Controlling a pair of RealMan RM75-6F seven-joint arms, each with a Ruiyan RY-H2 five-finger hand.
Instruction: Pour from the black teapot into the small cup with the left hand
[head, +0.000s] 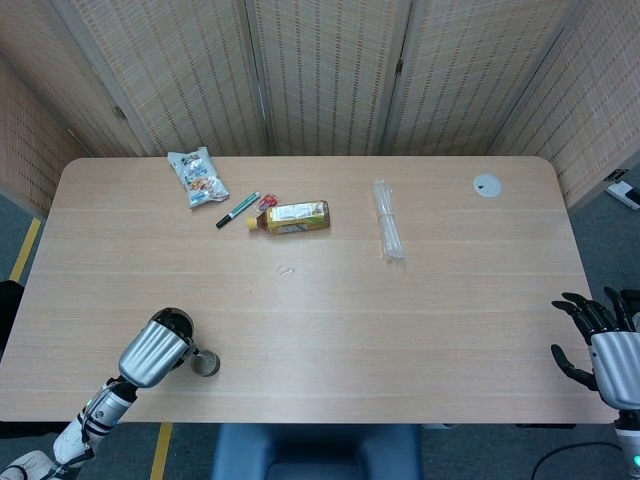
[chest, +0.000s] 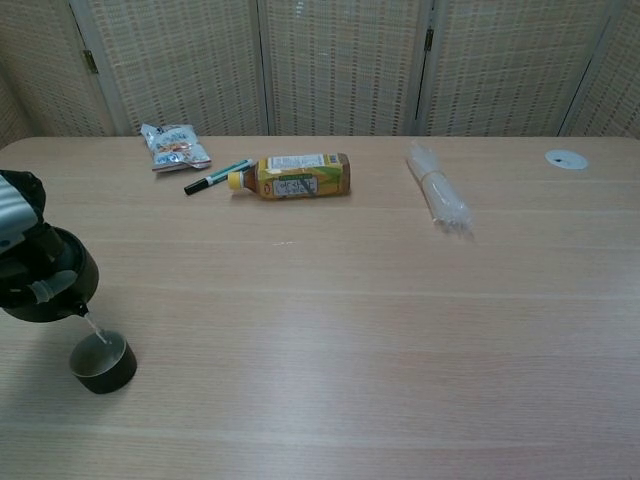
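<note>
The table (head: 420, 330) runs wide and bare across its middle and right side, with folding woven screens (head: 320, 70) close behind its far edge and a strip of floor showing at both ends. The action sits at the near left corner, close to the front edge: the left hand (head: 152, 352) grips the black teapot (chest: 45, 288), holding it lifted and tilted with its spout down toward the small cup (chest: 103, 361). In the chest view a thin stream falls from the spout into the cup, which stands upright on the table just below and to the right of the pot. From above, the silver back of the hand covers most of the teapot, and the forearm reaches in from off the front left corner of the table. The cup sits just beside the hand on its right, near the front edge. The right hand (head: 600, 345) hangs past the near right corner, off the table edge, holding nothing, with its dark fingers spread apart. Far from both hands, along the back part of the table, lie a snack bag (head: 197, 177), a green marker (head: 237, 209), and a yellow bottle (head: 292, 217) on its side, the marker and bottle close together. A bundle of clear straws (head: 387, 221) lies further right, and a small round white disc (head: 487, 184) sits near the far right corner.
</note>
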